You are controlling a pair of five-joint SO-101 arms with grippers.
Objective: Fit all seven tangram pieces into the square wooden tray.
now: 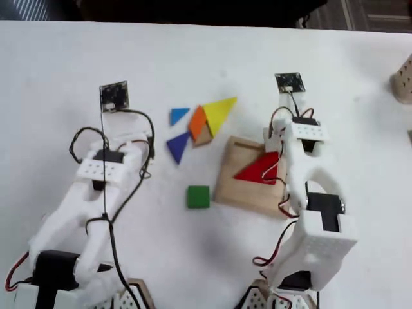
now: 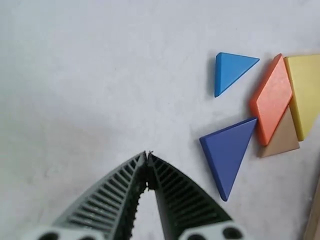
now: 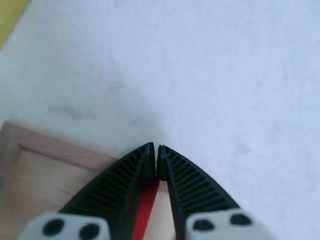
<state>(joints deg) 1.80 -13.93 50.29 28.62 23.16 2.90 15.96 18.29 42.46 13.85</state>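
Both pressed together: left end effector (image 2: 147,155) over bare tabletop (image 2: 75,75) — right end effector (image 3: 155,148) at the tray (image 3: 50,145) rim, red triangle (image 1: 261,168) inside.

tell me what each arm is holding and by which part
Left gripper holds nothing, jaws shut over the table. Right gripper: jaws shut at the red triangle; whether they grip it cannot be told.

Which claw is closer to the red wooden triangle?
Right. The right gripper hangs directly over the red wooden triangle in the square wooden tray; the left gripper sits over bare table, beyond the dark blue triangle.
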